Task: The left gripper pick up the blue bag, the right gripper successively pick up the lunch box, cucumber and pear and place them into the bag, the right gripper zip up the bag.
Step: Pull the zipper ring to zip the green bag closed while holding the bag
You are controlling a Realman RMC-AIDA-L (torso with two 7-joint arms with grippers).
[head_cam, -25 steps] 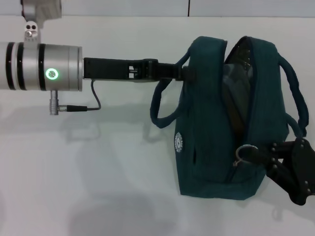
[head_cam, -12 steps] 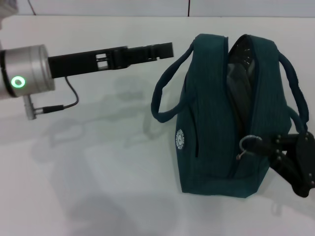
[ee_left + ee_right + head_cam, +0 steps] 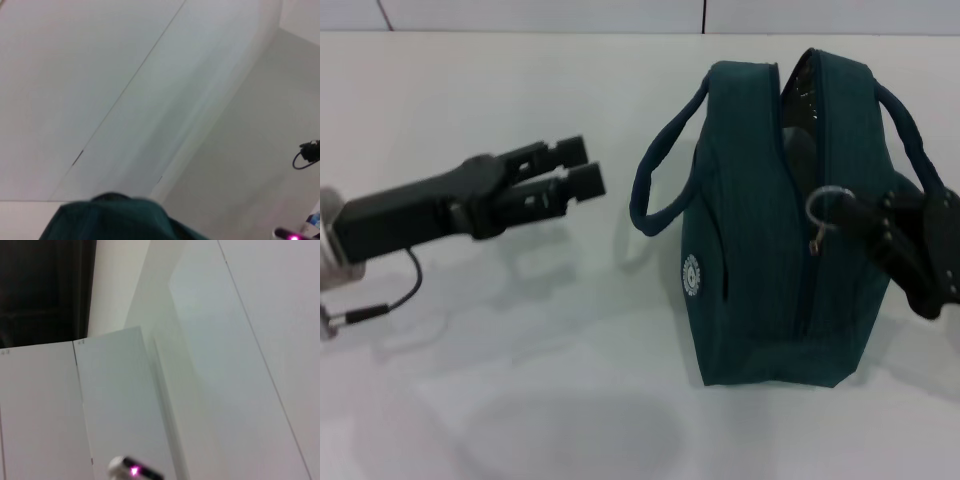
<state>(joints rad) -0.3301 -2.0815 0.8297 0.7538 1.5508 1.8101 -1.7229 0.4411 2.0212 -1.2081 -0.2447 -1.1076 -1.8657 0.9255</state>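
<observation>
The blue bag stands upright on the white table, right of centre. A strip of its dark lining shows at the far end of the top opening. Part of the bag's teal fabric also shows in the left wrist view. My right gripper is at the bag's right side, shut on the ring zipper pull. My left gripper hovers open to the left of the bag, apart from the near loop handle. The lunch box, cucumber and pear are hidden.
A thin cable hangs under the left arm at the table's left edge. The table's far edge meets a white wall. The right wrist view shows only walls, a dark opening and a device with a pink light.
The left gripper let go of the bag's handle and pulled back to the left, opening. The right gripper drew the zipper ring along the bag's top toward the far end.
</observation>
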